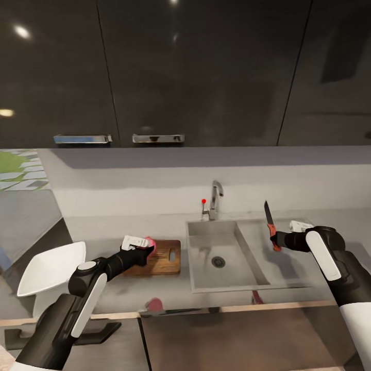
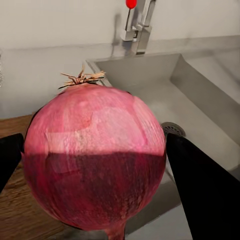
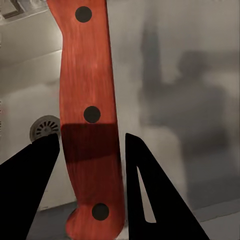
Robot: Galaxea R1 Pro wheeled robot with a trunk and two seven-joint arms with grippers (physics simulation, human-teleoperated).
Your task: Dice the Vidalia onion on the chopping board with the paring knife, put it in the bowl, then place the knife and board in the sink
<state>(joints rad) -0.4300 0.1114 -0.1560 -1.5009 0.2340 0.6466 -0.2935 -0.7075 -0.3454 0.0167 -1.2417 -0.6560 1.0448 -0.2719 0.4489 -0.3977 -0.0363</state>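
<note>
My left gripper [image 1: 146, 251] is shut on the pink-red onion [image 1: 149, 243], holding it just above the left part of the dark brown chopping board [image 1: 164, 257]. In the left wrist view the onion [image 2: 95, 160] sits between both black fingers [image 2: 200, 192], dry tuft pointing away. My right gripper [image 1: 279, 240] is shut on the paring knife's red-orange handle [image 3: 90, 115] over the sink's draining part, and the dark blade [image 1: 268, 212] points up. The sink basin [image 1: 203, 273] lies between the two arms. The white square bowl [image 1: 51, 268] stands on the countertop [image 1: 93, 232] at the far left.
The chrome tap [image 1: 215, 198] and small red knob [image 1: 203, 201] stand behind the basin, with the round drain [image 1: 218, 262] at its middle. Glossy black upper cabinets with chrome handles [image 1: 157, 138] hang overhead. The counter's front edge [image 1: 278, 307] runs just before the sink.
</note>
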